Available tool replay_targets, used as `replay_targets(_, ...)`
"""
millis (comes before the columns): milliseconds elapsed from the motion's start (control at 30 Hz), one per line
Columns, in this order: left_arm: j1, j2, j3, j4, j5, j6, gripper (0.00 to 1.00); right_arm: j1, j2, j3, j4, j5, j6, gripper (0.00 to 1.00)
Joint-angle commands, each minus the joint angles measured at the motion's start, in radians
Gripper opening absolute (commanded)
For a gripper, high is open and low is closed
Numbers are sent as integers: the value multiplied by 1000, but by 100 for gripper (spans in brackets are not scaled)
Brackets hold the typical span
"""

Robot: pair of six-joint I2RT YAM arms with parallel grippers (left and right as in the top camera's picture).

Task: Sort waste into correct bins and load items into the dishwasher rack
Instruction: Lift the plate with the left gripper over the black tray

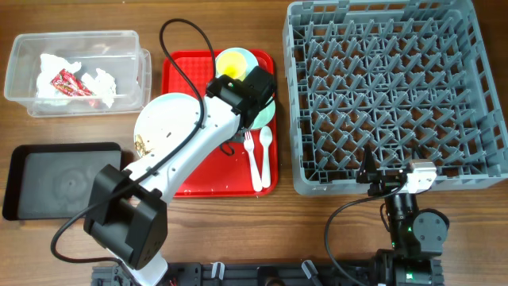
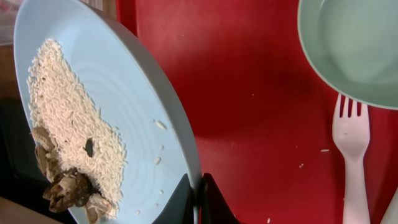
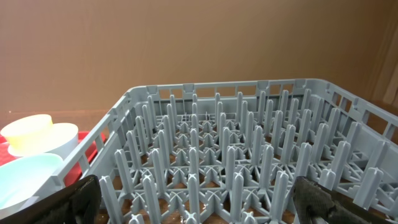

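My left gripper (image 2: 199, 190) is shut on the rim of the pale blue plate (image 2: 112, 93), which it holds tilted at the red tray's left edge (image 1: 171, 119). White rice and brown food scraps (image 2: 65, 186) cling to the plate's low side, near the black tray (image 1: 55, 183). The mint-green bowl (image 2: 354, 43), the white fork (image 2: 351, 149) and the spoon (image 1: 266, 143) lie on the red tray. The yellow cup (image 1: 232, 63) stands at that tray's back. My right gripper (image 3: 199, 202) hangs open at the near wall of the grey dishwasher rack (image 1: 393, 95), with nothing between its fingers.
The clear tub (image 1: 143, 67) at the back left holds crumpled napkins (image 1: 51, 67) and a red wrapper (image 1: 70, 83). The red tray (image 1: 184, 71) lies between the bins and the rack. A black cable (image 1: 186, 48) loops above it.
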Motion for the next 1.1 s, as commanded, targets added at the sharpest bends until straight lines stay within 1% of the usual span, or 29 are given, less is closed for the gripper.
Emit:
replay_targets(0, 35, -28, 45, -26, -58, -63, 4, -5, -6, -2, 5, -12, 14, 100)
replay_targets(200, 161, -103, 47, -30, -61, -64, 4, -5, -6, -2, 5, -12, 13, 100)
replay_targets(367, 323, -196, 47, -24, -48, -63, 4, -5, -6, -2, 5, -12, 14, 100)
replay_targets(533, 504, -233, 47, 12, 44, -60, 4, -5, -6, -2, 5, -12, 14, 100)
replay_targets(567, 558, -233, 46, 24, 69, -59, 4, -5, -6, -2, 5, -12, 14, 100)
replay_targets(800, 757, -233, 46, 110, 183, -59, 4, -5, -6, -2, 5, -12, 14, 100)
replay_targets(900, 834, -231, 46, 132, 276, -60, 4, -5, -6, -2, 5, -12, 14, 100)
replay_targets(1033, 966, -231, 45, 140, 404, -60, 4, -5, -6, -2, 5, -12, 14, 100)
replay_targets(1067, 1009, -231, 45, 144, 455, -60, 4, -5, -6, -2, 5, -12, 14, 100)
